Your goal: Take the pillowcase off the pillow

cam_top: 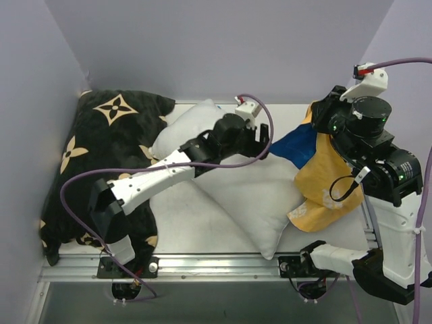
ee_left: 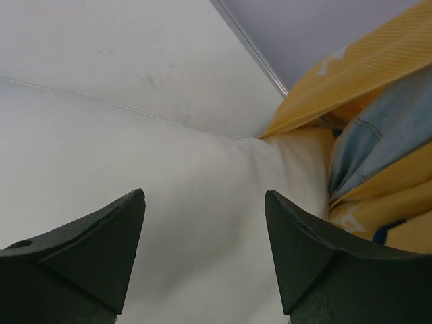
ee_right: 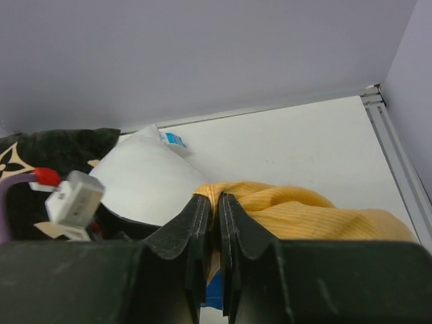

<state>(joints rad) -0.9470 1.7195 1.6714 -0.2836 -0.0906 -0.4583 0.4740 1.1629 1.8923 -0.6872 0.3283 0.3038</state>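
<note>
The white pillow (cam_top: 250, 196) lies across the middle of the table, most of it bare. It also shows in the left wrist view (ee_left: 169, 175) and the right wrist view (ee_right: 142, 182). The pillowcase (cam_top: 324, 175), orange-yellow with a blue patch (cam_top: 297, 145), hangs bunched at the pillow's right end. My right gripper (cam_top: 316, 120) is shut on the orange fabric's top edge (ee_right: 317, 212) and holds it up; its jaws (ee_right: 216, 199) pinch a fold. My left gripper (cam_top: 263, 145) is open and empty (ee_left: 204, 196) just above the pillow, next to the pillowcase (ee_left: 364, 61).
A black pillow with tan flower marks (cam_top: 115, 135) fills the left side and shows in the right wrist view (ee_right: 40, 148). Lavender walls close the back and sides. A metal rail (cam_top: 223, 263) runs along the table's near edge.
</note>
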